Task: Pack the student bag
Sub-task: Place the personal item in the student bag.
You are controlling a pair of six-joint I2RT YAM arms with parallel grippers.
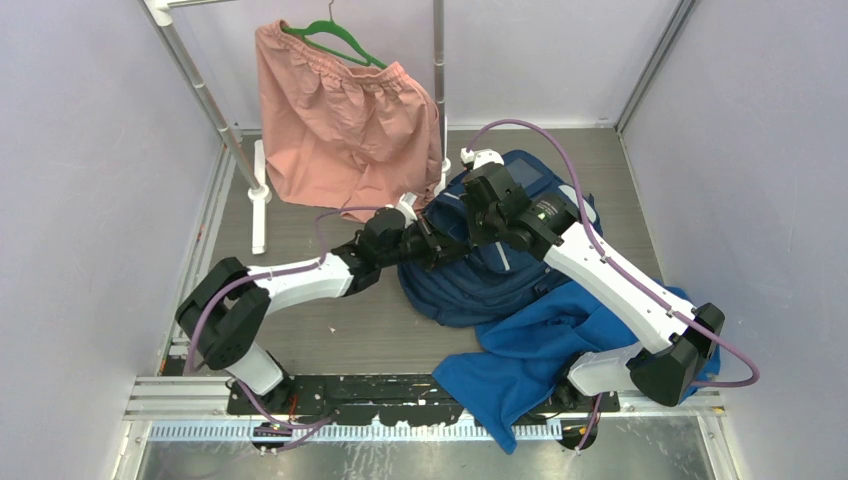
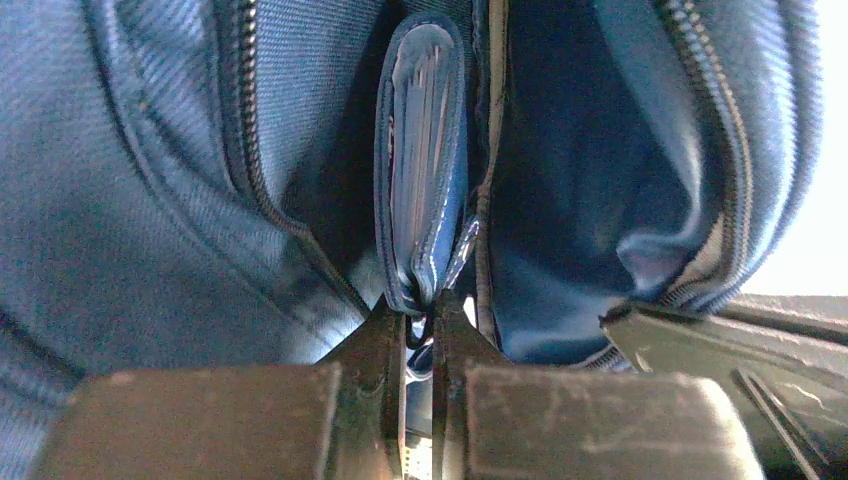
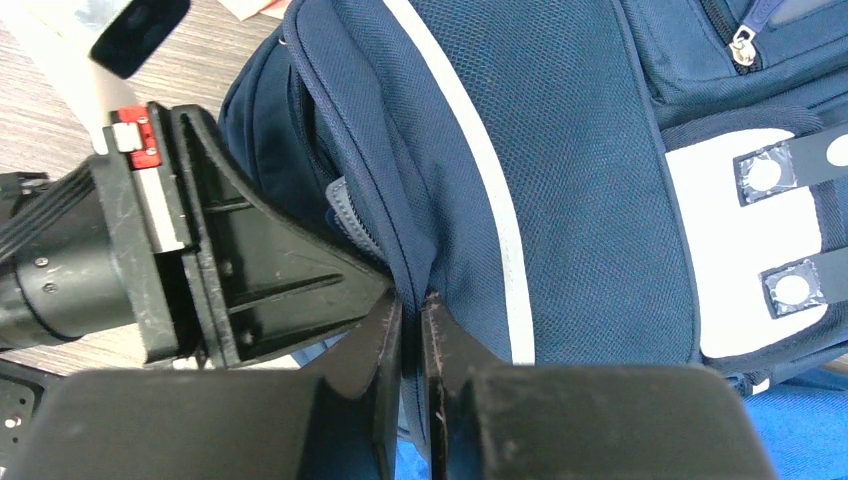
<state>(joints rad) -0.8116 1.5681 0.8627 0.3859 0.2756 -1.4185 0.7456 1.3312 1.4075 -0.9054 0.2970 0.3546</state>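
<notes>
Left wrist view — I log wallet [image 2: 420, 170] pinched in left jaws, long axis pointing into student bag [image 2: 150, 200]; right jaws grip its rim.

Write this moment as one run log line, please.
left gripper shut at wallet edge | wallet standing in open bag | right gripper shut on bag rim

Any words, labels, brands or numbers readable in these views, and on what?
None can be read.
The pale label on the right arm: too small to read.
The student bag: white stripes and dotted patches only, no lettering visible.
</notes>
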